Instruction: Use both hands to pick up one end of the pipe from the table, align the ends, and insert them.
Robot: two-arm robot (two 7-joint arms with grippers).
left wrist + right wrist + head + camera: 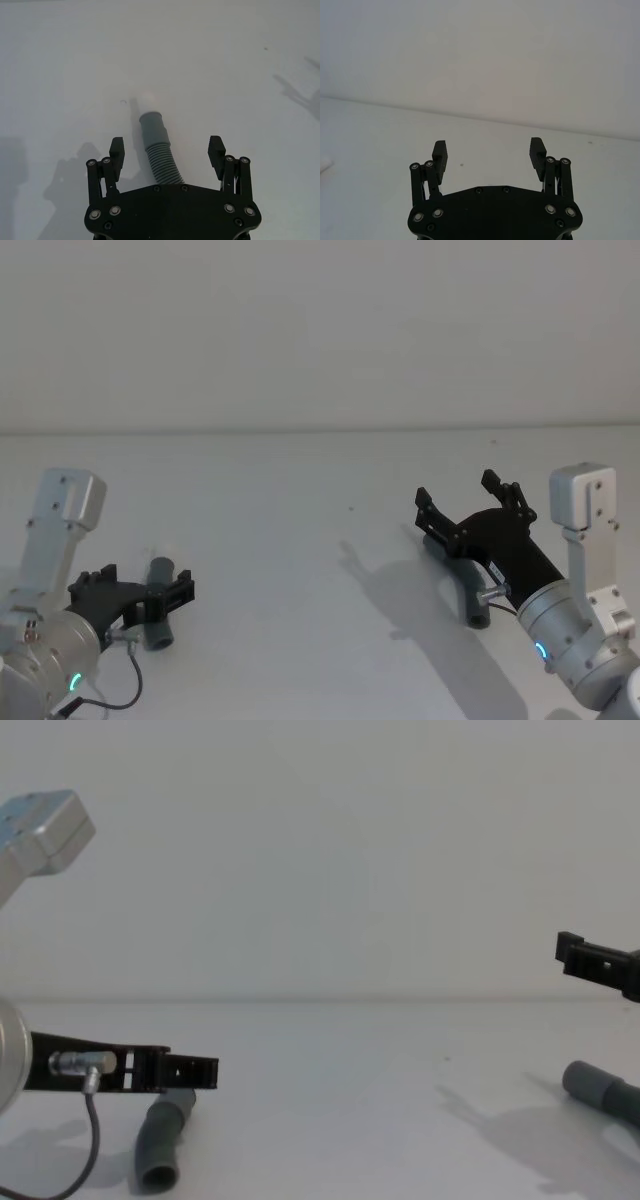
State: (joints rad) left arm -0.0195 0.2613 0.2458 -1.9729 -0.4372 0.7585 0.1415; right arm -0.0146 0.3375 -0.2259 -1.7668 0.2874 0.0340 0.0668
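Hovering low at the near left, the black flat-jawed left gripper has its jaws spread wide, one on either side of the dark grey ribbed flexible pipe. The pipe lies on the plain white table, its smooth grey cuff and short white tip pointing to the far side. I'd say it straddles the pipe to grasp just behind the cuff. On the right, the black right gripper hangs higher, jaws likewise apart and empty, above the other grey pipe end and not yet lowered to it.
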